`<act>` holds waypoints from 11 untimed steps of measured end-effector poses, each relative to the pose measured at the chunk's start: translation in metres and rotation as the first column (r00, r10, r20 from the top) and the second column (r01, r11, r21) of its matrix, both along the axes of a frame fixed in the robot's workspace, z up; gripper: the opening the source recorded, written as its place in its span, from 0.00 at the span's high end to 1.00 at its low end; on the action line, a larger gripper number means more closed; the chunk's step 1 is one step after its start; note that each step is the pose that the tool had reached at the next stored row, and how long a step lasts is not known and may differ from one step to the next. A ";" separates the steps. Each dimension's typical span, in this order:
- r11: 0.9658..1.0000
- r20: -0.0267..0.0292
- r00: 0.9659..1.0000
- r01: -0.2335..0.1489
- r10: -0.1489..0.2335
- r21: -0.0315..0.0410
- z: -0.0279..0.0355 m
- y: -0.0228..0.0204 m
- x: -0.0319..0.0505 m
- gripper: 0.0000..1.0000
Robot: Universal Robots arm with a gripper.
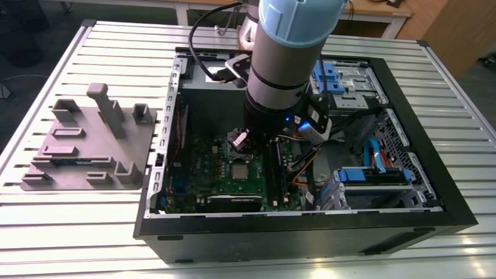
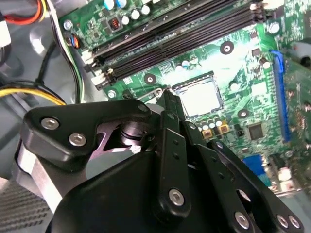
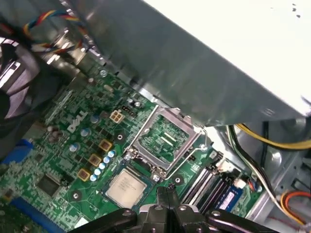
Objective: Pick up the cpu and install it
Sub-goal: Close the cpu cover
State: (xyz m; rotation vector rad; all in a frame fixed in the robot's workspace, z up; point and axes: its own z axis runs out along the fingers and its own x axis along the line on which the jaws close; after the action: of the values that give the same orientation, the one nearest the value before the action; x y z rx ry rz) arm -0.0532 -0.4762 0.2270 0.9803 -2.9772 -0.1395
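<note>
Hovering just above the board (image 1: pixel 232 168) inside the case (image 1: pixel 434 221), the gripper (image 3: pixel 167 194) has its fingers pressed together on nothing. The cpu (image 3: pixel 125 187) lies flat in its socket, with the hinged frame (image 3: pixel 165 138) standing open beside it. By these signs the chip is placed and the install is at the latching stage; closing that frame would call for a careful, light push. In the exterior view the arm hides the fingertips, while both wrist views show them near the cpu (image 2: pixel 200 97); the first also shows the open frame.
</note>
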 end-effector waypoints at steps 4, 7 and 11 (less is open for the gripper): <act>0.999 0.001 0.999 -0.046 0.046 0.025 -0.0011 0.0000 0.0002 0.90; 0.996 0.003 0.999 -0.053 0.053 0.073 -0.0014 0.0001 0.0031 0.90; 0.995 0.004 0.999 -0.054 0.054 0.089 -0.0050 0.0017 0.0095 0.90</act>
State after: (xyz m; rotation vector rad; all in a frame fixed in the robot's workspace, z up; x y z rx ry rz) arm -0.0437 -0.4745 0.2220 1.0686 -2.9663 -0.2728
